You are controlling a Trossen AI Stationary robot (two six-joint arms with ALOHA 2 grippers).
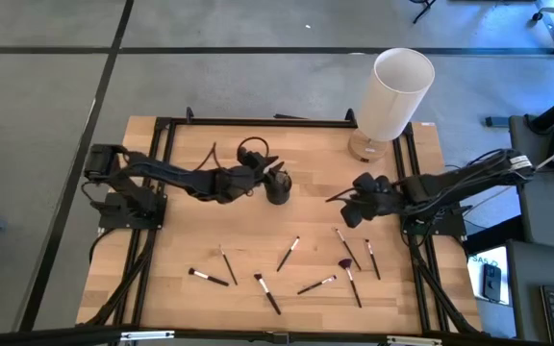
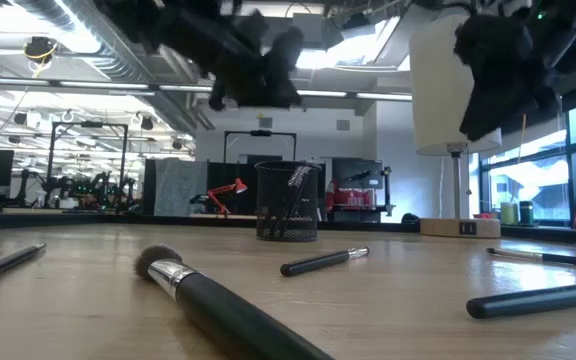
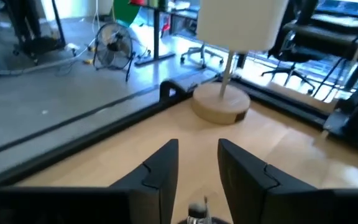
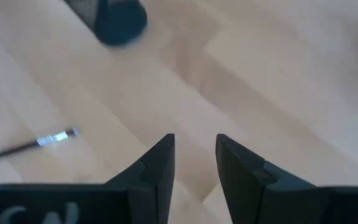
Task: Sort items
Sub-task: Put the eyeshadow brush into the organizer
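Observation:
Several thin makeup brushes lie flat across the near half of the table, among them one, one and the fan-headed one. A black mesh cup stands mid-table with brush handles inside. My left gripper hovers above the cup, open. A pale brush end shows low between its fingers. My right gripper hangs open and empty over bare wood to the right of the cup. Its wrist view shows one brush on the table. My left gripper comes nearly level from the side, over the cup; the pale brush end stands in the gap between its fingers, and I cannot tell whether either finger touches it.
A tall white cylinder lamp on a round wooden base stands at the far right corner. A black frame runs along the table's edges. Bare wood lies between the cup and the brushes.

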